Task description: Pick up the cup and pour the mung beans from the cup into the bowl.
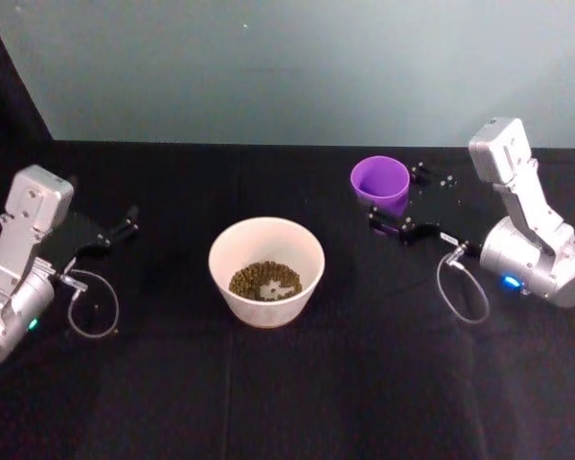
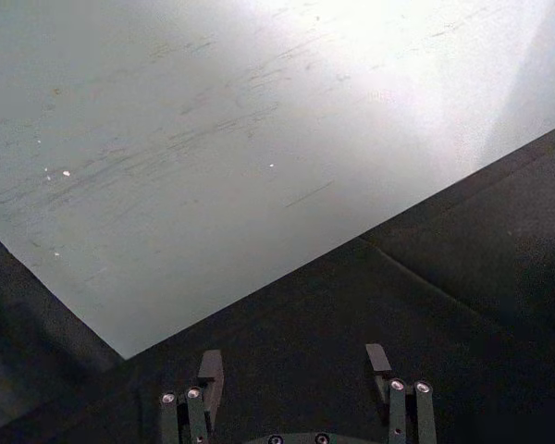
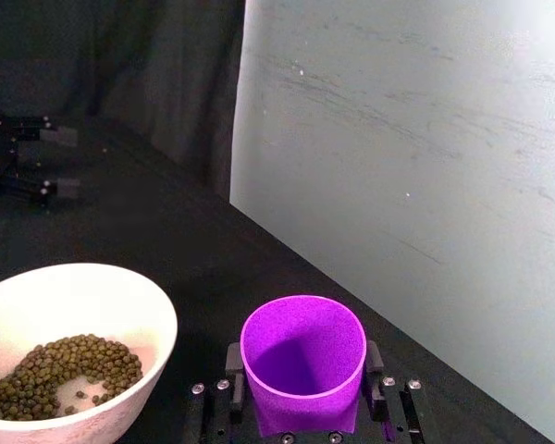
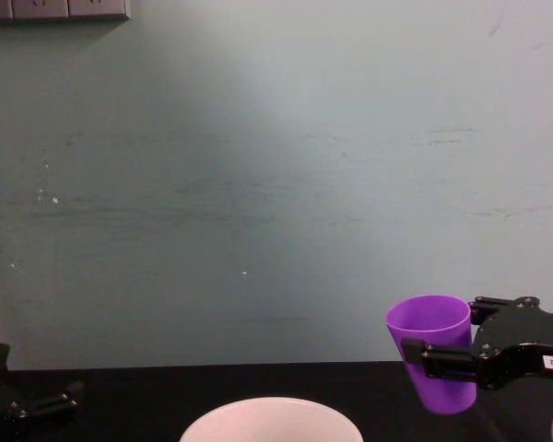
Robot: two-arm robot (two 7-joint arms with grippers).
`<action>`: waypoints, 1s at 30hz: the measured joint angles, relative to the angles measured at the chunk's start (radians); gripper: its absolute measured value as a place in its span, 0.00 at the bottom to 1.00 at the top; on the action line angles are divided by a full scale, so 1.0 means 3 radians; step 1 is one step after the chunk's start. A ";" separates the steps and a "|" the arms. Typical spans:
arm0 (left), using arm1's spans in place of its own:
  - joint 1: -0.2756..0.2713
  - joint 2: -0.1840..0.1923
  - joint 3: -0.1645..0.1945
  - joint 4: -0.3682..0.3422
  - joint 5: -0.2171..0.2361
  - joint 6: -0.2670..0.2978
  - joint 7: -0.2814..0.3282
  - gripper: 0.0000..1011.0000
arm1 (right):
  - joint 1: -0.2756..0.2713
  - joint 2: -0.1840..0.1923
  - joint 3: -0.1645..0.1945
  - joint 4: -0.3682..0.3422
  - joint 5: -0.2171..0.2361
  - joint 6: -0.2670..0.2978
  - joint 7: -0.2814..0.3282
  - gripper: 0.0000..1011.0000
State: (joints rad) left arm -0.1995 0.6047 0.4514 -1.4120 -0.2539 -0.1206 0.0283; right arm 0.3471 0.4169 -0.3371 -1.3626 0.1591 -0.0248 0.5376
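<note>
My right gripper [image 1: 395,197] is shut on the purple cup [image 1: 380,179], which it holds upright to the right of and behind the bowl. In the right wrist view the cup [image 3: 302,356] sits between the two fingers [image 3: 233,363] and its inside looks bare. The white bowl [image 1: 268,309] stands at the table's middle with mung beans [image 1: 259,280] in its bottom. The chest view shows the cup [image 4: 430,345] at the right, held from the side. My left gripper [image 1: 120,230] rests open at the far left, with nothing between its fingers [image 2: 210,365].
A black cloth [image 1: 364,383] covers the table and a pale wall [image 1: 287,67] stands just behind it. A loop of cable [image 1: 463,287] hangs by the right wrist, and another [image 1: 94,305] by the left wrist. Open cloth lies in front of the bowl.
</note>
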 joint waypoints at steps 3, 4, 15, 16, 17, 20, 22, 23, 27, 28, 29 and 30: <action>0.0000 0.0000 0.0000 0.0000 0.0000 0.0000 0.0000 0.99 | -0.0001 -0.0001 0.0001 0.0003 0.0000 -0.0001 0.0001 0.73; 0.0000 0.0000 0.0000 0.0000 0.0000 0.0000 0.0000 0.99 | -0.0001 -0.0001 0.0001 0.0003 0.0000 -0.0002 0.0001 0.73; 0.0000 0.0000 0.0000 0.0000 0.0000 0.0000 0.0000 0.99 | -0.0001 -0.0004 0.0005 0.0008 -0.0003 -0.0006 0.0003 0.73; 0.0000 0.0000 0.0000 0.0000 0.0000 0.0000 0.0000 0.99 | -0.0001 -0.0004 0.0005 0.0008 -0.0003 -0.0006 0.0003 0.73; 0.0000 0.0000 0.0000 0.0000 0.0000 0.0000 0.0000 0.99 | -0.0001 -0.0002 0.0003 0.0008 0.0000 -0.0010 0.0003 0.73; 0.0000 0.0000 0.0000 0.0000 0.0000 0.0000 0.0000 0.99 | 0.0004 0.0003 -0.0013 0.0045 0.0072 -0.0078 0.0035 0.73; 0.0000 0.0000 0.0000 0.0000 0.0000 0.0000 0.0000 0.99 | 0.0006 0.0002 -0.0012 0.0074 0.0119 -0.0122 0.0055 0.73; 0.0000 0.0000 0.0000 0.0000 0.0000 0.0000 0.0000 0.99 | 0.0006 0.0001 -0.0009 0.0088 0.0140 -0.0140 0.0067 0.73; 0.0000 0.0000 0.0000 0.0000 0.0000 0.0000 0.0000 0.99 | 0.0032 -0.0010 0.0024 0.0226 0.0358 -0.0257 0.0204 0.73; 0.0000 0.0000 0.0000 0.0000 0.0000 0.0000 0.0000 0.99 | 0.0039 -0.0014 0.0028 0.0257 0.0392 -0.0273 0.0229 0.73; 0.0000 0.0000 0.0000 0.0000 0.0000 0.0000 0.0000 0.99 | 0.0047 -0.0018 0.0031 0.0286 0.0431 -0.0289 0.0259 0.73; 0.0000 0.0000 0.0000 0.0000 0.0000 0.0000 0.0000 0.99 | 0.0067 -0.0027 0.0040 0.0357 0.0499 -0.0323 0.0306 0.73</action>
State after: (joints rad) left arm -0.1995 0.6047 0.4514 -1.4120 -0.2539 -0.1205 0.0283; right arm 0.3672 0.4090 -0.3252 -1.2556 0.3089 -0.1217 0.6295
